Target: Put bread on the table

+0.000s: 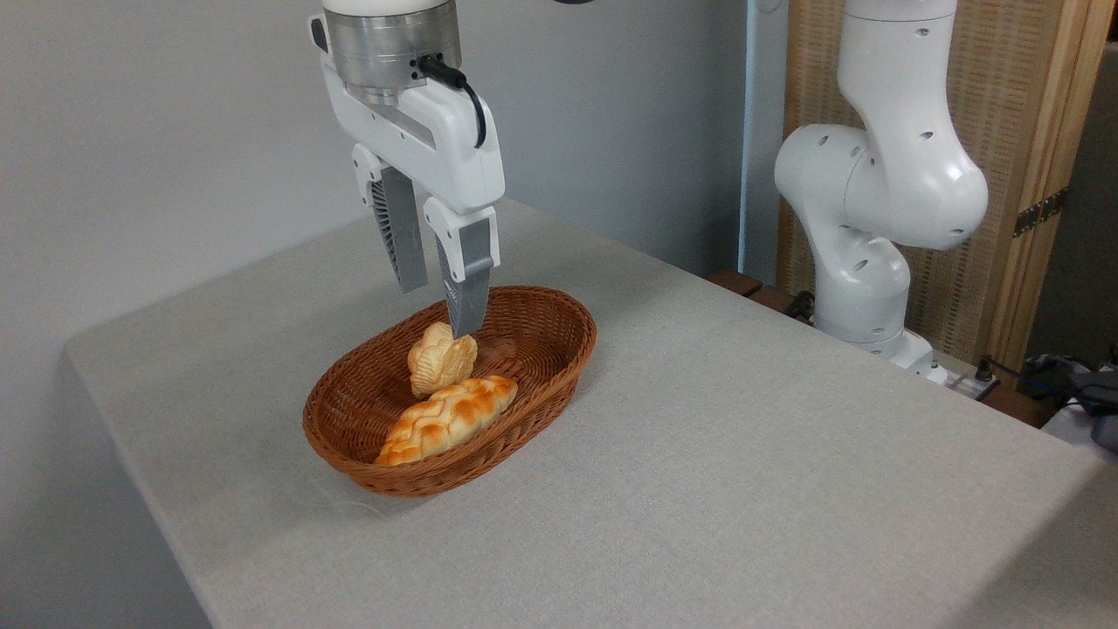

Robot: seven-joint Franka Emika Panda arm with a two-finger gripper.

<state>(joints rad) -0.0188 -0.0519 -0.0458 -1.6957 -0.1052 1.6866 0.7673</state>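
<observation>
Under the open fingers (pixel 441 306), which hold nothing, the small bread (pixel 441 360) sits in the basket (pixel 559 367) leaning on the long loaf (pixel 450 418), so the near finger could push it over or bump the loaf before it reaches the surface (pixel 742 454).

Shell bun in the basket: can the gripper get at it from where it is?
Probably yes. The gripper hangs right above the bun, jaws apart, nothing between them. The braided loaf leans against the bun's lower side, and the basket rim sits off to the sides.
</observation>
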